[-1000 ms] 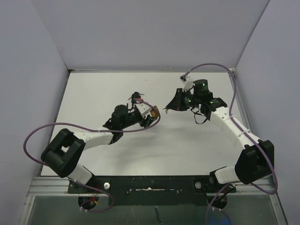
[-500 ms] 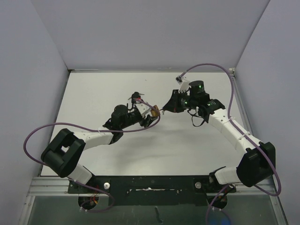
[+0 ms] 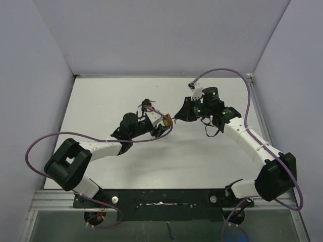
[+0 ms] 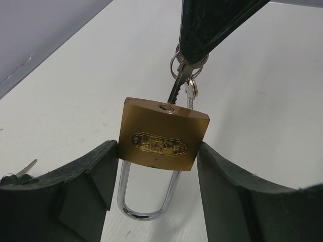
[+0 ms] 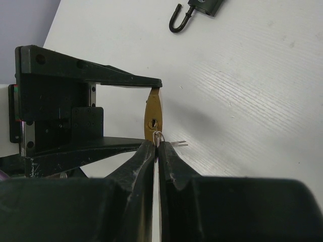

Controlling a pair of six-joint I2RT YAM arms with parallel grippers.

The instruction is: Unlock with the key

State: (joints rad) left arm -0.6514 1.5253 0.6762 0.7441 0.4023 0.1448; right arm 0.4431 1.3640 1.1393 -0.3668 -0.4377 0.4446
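My left gripper (image 4: 157, 161) is shut on a brass padlock (image 4: 162, 133) and holds it above the table with its steel shackle (image 4: 146, 199) toward the wrist and its keyhole facing away. My right gripper (image 5: 157, 144) is shut on a silver key (image 4: 177, 86) on a ring, and the key's tip rests at the keyhole (image 5: 152, 123). A second key (image 4: 191, 93) hangs from the ring. In the top view the padlock (image 3: 165, 120) sits between my left gripper (image 3: 160, 123) and my right gripper (image 3: 177, 116), mid-table.
A second, black padlock (image 5: 199, 7) with an open shackle lies on the white table (image 3: 101, 101) beyond the grippers. Another key (image 4: 22, 170) shows at the left edge of the left wrist view. Grey walls close in the table.
My right arm has moved left toward the padlock, bringing the key from a gap away up to the keyhole. My left arm has held still.
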